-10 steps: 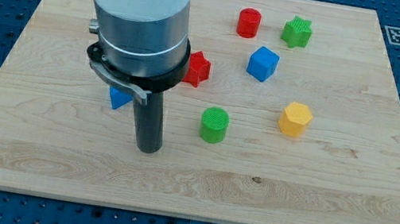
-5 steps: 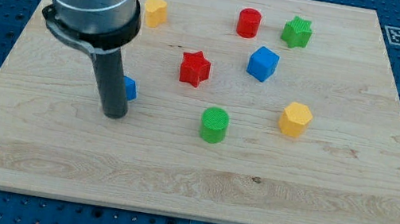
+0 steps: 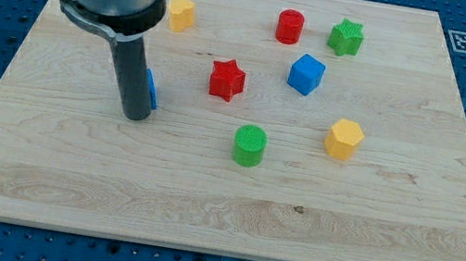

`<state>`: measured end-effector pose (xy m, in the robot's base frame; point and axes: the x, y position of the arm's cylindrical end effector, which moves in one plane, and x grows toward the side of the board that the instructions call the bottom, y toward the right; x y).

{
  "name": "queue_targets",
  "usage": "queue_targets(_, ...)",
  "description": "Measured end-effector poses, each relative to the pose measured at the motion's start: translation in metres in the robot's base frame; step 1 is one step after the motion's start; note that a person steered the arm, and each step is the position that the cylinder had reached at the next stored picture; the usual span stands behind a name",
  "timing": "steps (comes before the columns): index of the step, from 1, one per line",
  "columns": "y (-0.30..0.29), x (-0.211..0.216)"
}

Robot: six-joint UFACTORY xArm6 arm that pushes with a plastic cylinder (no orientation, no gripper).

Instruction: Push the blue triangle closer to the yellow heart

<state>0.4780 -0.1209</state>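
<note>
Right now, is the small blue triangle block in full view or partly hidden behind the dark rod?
Partly hidden. Only a blue sliver of the blue triangle shows at the right edge of the rod, just above my tip.

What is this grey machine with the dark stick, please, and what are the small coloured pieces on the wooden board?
It is a robot arm seen by one camera. It has no hand and holds nothing: it ends in a dark rod, and my tip slides on the wooden board to push blocks. The rod hides most of the blue triangle block, which sits just to the view's right of it. Toward the view's top lies the yellow heart block. Also there: a red star block, a red cylinder, a green star block, a blue cube, a yellow hexagonal block and a green cylinder.
</note>
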Motion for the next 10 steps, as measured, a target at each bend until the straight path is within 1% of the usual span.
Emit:
queue_targets(1,0.0,0.0)
queue_targets(2,-0.017,-0.012)
queue_targets(3,-0.027,-0.033)
queue_targets(4,-0.025,-0.035)
queue_targets(5,-0.013,-0.023)
queue_targets(6,-0.01,-0.021)
queue_targets(7,0.014,-0.024)
queue_targets(8,0.016,-0.037)
queue_targets(9,-0.001,-0.051)
queue_targets(10,-0.011,-0.08)
